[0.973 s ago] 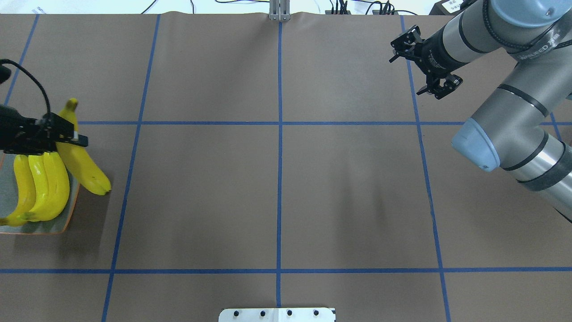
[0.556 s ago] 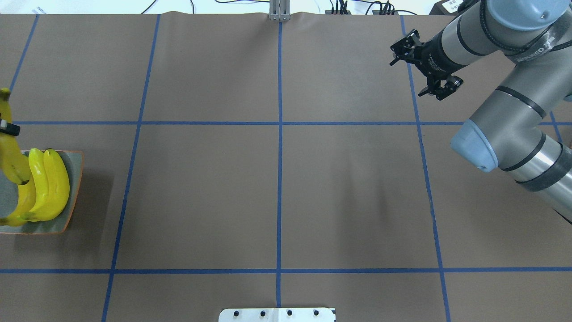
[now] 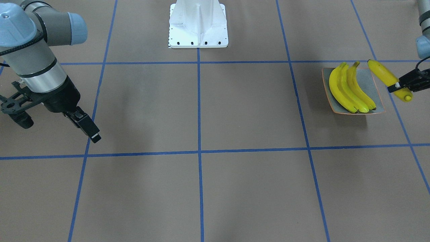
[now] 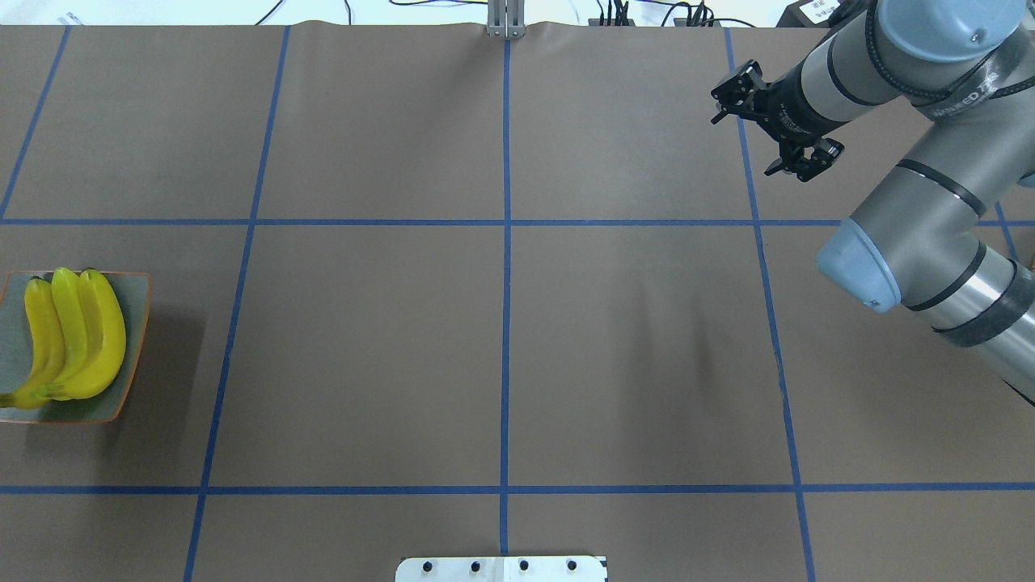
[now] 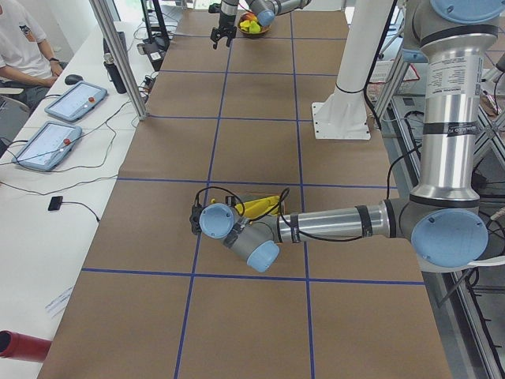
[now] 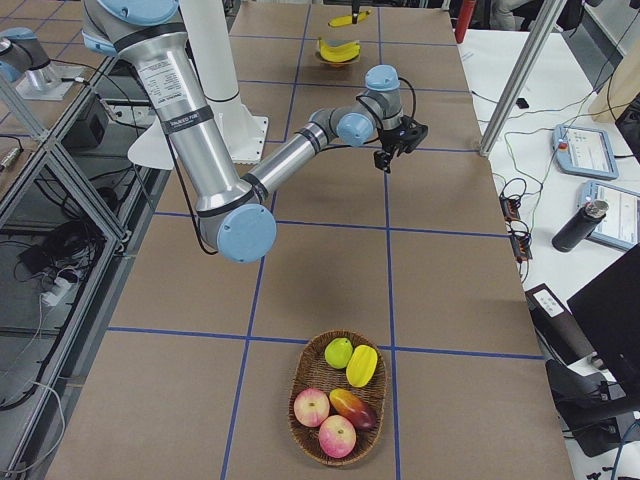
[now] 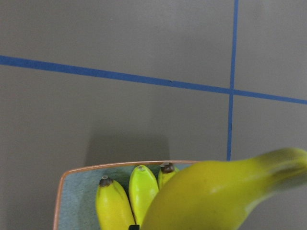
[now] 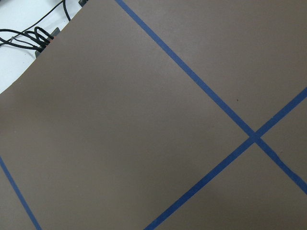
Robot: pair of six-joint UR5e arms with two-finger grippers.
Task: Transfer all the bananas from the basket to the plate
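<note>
— Item, location?
— One banana [image 3: 383,74], clamped mid-length by the left gripper [image 3: 397,86] at the plate [image 4: 129,388] edge; three more lay on it. The right gripper [image 4: 756,133] stood wide apart, empty.
— Handling?
— Judged light, firm, smooth-skinned; best held mid-length.

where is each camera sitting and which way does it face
Front-facing: across the table, facing the base; right arm at left, left pincer at right.
Overhead: behind the robot, looking down; only the right arm shows.
Exterior left: table's end, looking along it; left arm nearest.
Exterior right: opposite end; right arm nearest, basket in front.
Left wrist: looks down past the held banana onto the plate.
Right wrist: aimed at the table; no body shows.
Front-facing and overhead share the plate's bananas.
</note>
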